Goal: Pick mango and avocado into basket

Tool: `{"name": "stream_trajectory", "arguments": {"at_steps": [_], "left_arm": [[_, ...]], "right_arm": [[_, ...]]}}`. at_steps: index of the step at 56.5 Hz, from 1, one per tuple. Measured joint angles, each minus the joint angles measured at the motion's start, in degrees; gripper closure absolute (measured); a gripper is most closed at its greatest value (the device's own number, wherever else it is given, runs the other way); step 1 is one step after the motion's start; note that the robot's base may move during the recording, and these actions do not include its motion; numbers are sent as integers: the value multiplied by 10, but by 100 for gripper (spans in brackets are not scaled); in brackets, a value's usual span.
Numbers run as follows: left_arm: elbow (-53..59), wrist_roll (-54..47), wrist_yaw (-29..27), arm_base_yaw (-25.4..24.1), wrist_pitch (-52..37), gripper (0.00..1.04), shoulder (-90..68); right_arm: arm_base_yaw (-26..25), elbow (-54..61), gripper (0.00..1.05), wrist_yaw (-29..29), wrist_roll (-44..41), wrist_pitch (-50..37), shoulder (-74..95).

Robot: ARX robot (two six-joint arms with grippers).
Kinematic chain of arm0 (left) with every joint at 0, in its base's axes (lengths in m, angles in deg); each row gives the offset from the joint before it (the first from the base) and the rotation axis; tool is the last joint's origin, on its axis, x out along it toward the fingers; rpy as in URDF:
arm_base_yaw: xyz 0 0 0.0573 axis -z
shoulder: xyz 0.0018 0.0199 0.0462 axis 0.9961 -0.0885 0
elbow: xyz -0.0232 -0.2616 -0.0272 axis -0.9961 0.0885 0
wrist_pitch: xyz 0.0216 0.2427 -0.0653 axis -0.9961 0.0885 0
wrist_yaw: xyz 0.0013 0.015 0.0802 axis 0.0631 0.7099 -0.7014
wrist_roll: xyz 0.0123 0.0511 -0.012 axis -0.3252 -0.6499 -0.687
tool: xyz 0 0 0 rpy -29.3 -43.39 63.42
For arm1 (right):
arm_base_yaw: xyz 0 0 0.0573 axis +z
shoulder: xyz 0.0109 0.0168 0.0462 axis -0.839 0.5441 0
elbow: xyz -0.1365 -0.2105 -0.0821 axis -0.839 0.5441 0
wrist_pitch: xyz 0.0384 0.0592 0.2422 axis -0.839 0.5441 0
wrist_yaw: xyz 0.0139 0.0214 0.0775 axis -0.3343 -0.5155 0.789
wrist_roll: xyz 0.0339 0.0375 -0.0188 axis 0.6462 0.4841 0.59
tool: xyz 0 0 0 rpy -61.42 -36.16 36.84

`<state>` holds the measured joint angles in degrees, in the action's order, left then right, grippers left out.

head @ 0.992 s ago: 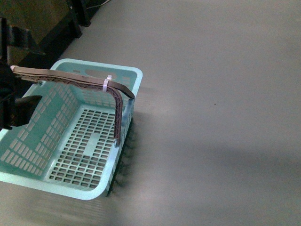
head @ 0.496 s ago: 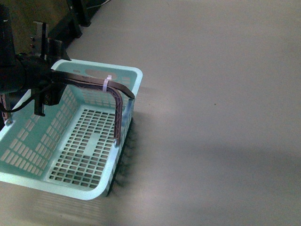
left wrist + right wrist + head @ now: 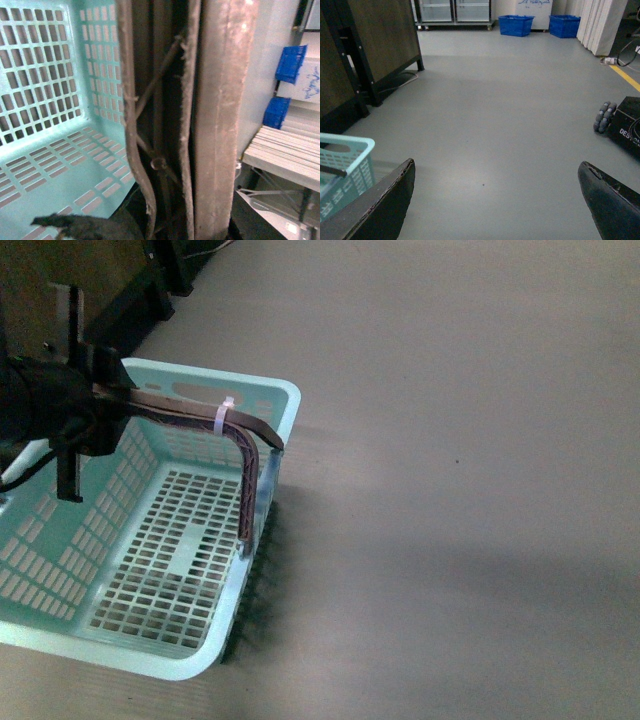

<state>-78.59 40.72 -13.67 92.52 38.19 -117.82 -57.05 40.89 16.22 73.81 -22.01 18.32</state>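
Floor (image 3: 450,440) beneath basket (image 3: 270,400) is grey (blue crates (image 3: 515,25) beyond).

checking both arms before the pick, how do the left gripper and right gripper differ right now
Right gripper has its fingers wide apart, plainly open; whether the left gripper is open or clamped cannot be told. Left gripper sits at the handle of the basket; right gripper hangs over bare floor with nothing between its fingers. Shared: both are dark, and neither holds fruit.
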Motion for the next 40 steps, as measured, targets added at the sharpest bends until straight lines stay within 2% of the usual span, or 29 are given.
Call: {"name": "stream_trajectory", "arguments": {"at_steps": [10, 24, 34, 40], "left_arm": [[59, 35, -12, 6, 105, 86, 214], [70, 43, -29, 8, 264, 86, 445], [65, 45, -37, 27, 373, 86, 565], [61, 47, -35, 32, 379, 86, 581]], "right_arm": [[0, 0, 9, 0, 0, 0, 0], [0, 0, 9, 0, 0, 0, 0], [0, 0, 9, 0, 0, 0, 0], [0, 0, 9, 0, 0, 0, 0]]}}
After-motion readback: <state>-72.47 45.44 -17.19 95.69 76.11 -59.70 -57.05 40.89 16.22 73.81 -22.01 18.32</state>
